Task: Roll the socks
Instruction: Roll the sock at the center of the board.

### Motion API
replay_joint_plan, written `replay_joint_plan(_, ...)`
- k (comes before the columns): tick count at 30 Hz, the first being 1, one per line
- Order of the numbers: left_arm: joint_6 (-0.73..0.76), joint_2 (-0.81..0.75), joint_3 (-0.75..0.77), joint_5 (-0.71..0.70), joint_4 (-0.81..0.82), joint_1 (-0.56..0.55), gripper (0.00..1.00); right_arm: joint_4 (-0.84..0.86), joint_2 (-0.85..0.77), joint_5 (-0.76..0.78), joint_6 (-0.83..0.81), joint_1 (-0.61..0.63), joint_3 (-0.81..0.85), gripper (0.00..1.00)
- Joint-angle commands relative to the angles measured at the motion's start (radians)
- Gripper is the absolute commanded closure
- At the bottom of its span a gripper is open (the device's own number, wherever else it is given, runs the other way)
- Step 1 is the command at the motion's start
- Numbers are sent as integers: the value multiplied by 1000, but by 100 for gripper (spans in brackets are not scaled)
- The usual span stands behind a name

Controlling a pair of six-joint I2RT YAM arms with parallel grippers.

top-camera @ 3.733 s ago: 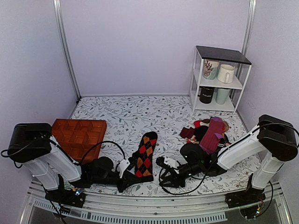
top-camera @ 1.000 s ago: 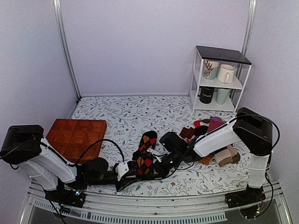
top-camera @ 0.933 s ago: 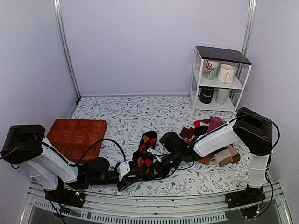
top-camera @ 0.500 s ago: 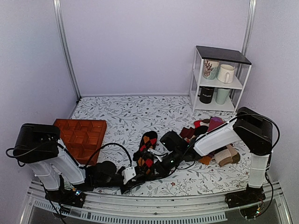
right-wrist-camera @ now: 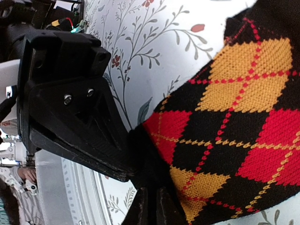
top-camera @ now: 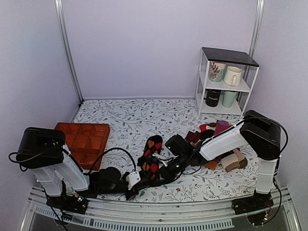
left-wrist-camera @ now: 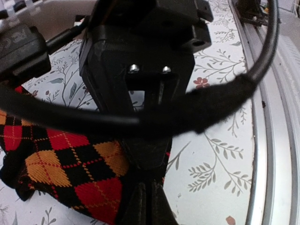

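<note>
The socks (top-camera: 150, 153), black with red and orange diamonds, lie lengthwise in front of the two arms, their near end bunched up. My left gripper (top-camera: 143, 180) and right gripper (top-camera: 153, 175) meet tip to tip at that near end. Seen from the left wrist, my left gripper (left-wrist-camera: 145, 206) has its fingers pressed together at the black cuff of the socks (left-wrist-camera: 56, 159), with the right gripper (left-wrist-camera: 145, 161) pointing down at it. The right wrist view has my right gripper (right-wrist-camera: 151, 206) barely parted around the dark cuff of the socks (right-wrist-camera: 234, 131), the left gripper (right-wrist-camera: 127, 169) touching the same edge.
An orange-brown moulded tray (top-camera: 79, 142) lies at the left. A pile of other socks (top-camera: 219, 137) sits at the right behind the right arm. A white shelf (top-camera: 226, 89) with mugs stands at the back right. The metal rail (top-camera: 144, 219) runs along the near edge.
My left arm has barely moved at the socks' near end and its jaws are closed as before. The right gripper's fingers have closed to a narrow gap. The socks' near end has bunched up.
</note>
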Motion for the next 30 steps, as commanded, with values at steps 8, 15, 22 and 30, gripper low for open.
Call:
replay_joint_plan(8,-240,-13,13,75,-261,17,100,-73,-68,122,-58,-3,-100,67)
replay_joint_plan(15,-419,-68,9,153,-446,49,100,278,-317,186,-233,9,-311,58)
replay_joint_plan(22,-520,-103,-34,277,-479,135,100,423,-372,294,-487,90,-398,56)
replay_joint_plan(30,-532,-37,-36,340,-445,168,100,428,-271,340,-569,173,-322,56)
